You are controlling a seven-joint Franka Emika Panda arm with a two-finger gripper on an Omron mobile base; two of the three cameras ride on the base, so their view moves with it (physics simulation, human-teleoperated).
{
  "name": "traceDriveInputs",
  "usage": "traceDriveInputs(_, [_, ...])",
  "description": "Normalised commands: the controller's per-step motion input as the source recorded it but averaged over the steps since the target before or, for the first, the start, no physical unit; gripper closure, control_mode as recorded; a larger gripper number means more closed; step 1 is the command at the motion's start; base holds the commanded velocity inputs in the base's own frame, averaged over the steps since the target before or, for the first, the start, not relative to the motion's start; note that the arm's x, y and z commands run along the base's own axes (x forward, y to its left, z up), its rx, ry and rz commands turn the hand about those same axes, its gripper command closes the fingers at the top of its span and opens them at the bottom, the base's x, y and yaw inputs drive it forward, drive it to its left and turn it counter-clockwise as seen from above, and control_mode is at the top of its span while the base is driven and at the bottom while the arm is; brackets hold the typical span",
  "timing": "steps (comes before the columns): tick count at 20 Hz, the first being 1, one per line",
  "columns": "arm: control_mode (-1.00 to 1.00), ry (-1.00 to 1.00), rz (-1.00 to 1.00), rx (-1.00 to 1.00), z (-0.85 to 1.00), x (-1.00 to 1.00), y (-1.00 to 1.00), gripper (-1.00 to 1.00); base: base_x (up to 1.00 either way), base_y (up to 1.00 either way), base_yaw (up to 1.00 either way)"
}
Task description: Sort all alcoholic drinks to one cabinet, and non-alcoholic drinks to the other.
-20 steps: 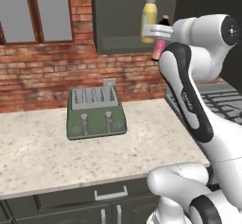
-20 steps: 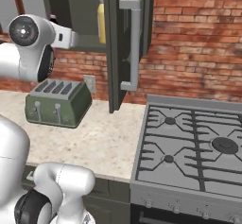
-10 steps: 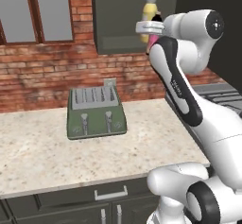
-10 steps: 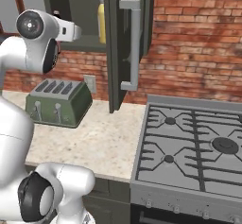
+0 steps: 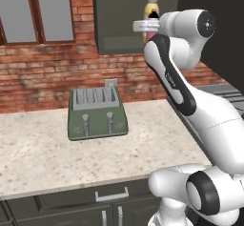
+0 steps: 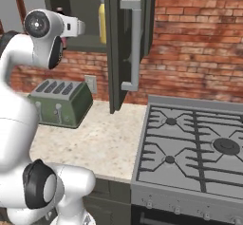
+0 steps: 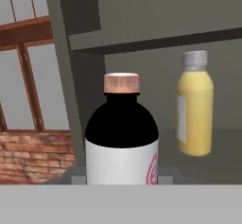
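Note:
My gripper [image 5: 150, 27] is shut on the small pink bottle [image 5: 151, 31], holding it upright at the open front of the dark grey-green cabinet [image 5: 119, 25]. In the hand view the bottle [image 7: 122, 138] stands close up, with a dark shoulder and a white label, and grey fingers [image 7: 71, 175] flank it. The tall yellow bottle [image 7: 194, 109] stands inside on the cabinet floor, behind and to the right, under the inner shelf [image 7: 156, 41]. It also shows just above the held bottle from the left base [image 5: 152, 3], and beside the open door from the right base [image 6: 102, 17].
The cabinet door [image 6: 116, 43] with its pale bar handle [image 6: 133, 43] swings out over the counter. A green toaster [image 5: 97, 113] sits on the speckled counter [image 5: 43, 158] below. A gas stove [image 6: 190, 143] is to the right, and a window [image 5: 33, 10] to the left.
The arm has carried the pink bottle a little up and to the left, closer to the cabinet opening. The grip has not changed.

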Motion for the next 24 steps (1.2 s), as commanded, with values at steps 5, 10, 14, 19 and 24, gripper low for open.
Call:
traceDriveInputs(5, [-1.00, -0.03, 0.02, 0.00, 0.00, 0.37, 0.00, 1.00, 0.00, 0.00, 0.00])
traceDriveInputs(10, [-1.00, 0.00, 0.00, 0.00, 0.00, 0.32, 0.00, 1.00, 0.00, 0.00, 0.00])
traceDriveInputs(14, [-1.00, 0.00, 0.00, 0.00, -0.02, 0.28, 0.00, 1.00, 0.00, 0.00, 0.00])
traceDriveInputs(19, [-1.00, 0.00, 0.00, 0.00, -0.09, 0.18, 0.00, 1.00, 0.00, 0.00, 0.00])
traceDriveInputs(24, [-1.00, 0.00, 0.00, 0.00, -0.17, 0.05, 0.00, 1.00, 0.00, 0.00, 0.00])
